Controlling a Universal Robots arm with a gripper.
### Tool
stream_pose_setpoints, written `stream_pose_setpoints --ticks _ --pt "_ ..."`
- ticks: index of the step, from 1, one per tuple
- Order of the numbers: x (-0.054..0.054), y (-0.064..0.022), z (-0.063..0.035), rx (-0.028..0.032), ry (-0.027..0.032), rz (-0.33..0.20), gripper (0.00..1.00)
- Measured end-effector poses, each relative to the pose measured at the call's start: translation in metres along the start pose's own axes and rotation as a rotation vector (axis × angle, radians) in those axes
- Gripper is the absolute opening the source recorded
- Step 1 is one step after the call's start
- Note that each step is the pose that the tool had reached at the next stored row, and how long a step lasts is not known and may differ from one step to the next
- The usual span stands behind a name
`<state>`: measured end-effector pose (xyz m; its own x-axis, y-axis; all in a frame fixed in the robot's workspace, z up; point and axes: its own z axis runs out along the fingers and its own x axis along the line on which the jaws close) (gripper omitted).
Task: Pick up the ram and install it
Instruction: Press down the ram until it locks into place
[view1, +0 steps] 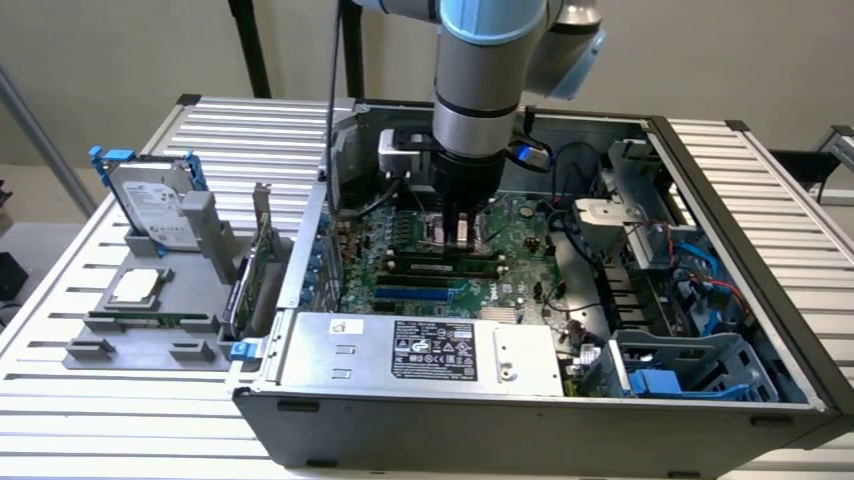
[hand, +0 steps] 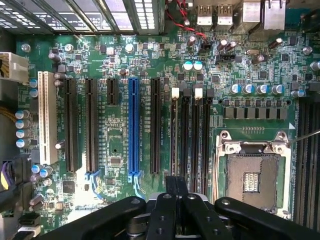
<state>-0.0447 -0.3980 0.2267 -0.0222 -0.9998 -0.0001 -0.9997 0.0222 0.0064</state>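
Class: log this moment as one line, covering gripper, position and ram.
gripper: shut | position: low over motherboard memory slots | ram: not held

a grey metal computer case (view1: 747, 410) lies open on a white slatted table (view1: 80, 400); a silver hard drive in a blue bracket (view1: 150, 205) stands in a grey holder (view1: 147, 340) beside a square silver processor chip (view1: 138, 287). a long blue expansion slot (hand: 133, 127) sits near an empty silver processor socket (hand: 252, 172).

A plain beige wall (view1: 120, 50) is seen behind a slatted aluminium table (view1: 80, 420), evenly lit.
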Motion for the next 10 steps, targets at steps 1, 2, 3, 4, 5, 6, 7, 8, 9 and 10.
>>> stream_pose_setpoints --ticks 1,2,3,4,5,6,7,8,9,10 --pt "0.000 0.0001 0.0017 0.0001 0.0000 0.000 0.11" --pt "0.000 0.0002 0.0028 0.0001 -0.0001 0.000 0.11" --pt "0.000 0.0002 0.0029 0.0002 -0.0003 0.000 0.11" --pt "0.000 0.0003 0.0013 0.0001 -0.0002 0.000 0.11" --pt "0.000 0.0002 -0.0019 0.0010 -0.0031 0.000 0.11" --pt "0.000 0.0003 -0.0065 0.0003 -0.0023 0.000 0.11" --pt "0.000 0.0004 -0.0113 0.0001 -0.0017 0.000 0.11" --pt "0.000 0.0004 -0.0158 0.0000 -0.0016 0.000 0.11" --pt "0.000 0.0003 -0.0201 -0.0001 -0.0017 0.000 0.11" --pt "0.000 0.0003 -0.0221 -0.0004 -0.0015 0.000 0.11"
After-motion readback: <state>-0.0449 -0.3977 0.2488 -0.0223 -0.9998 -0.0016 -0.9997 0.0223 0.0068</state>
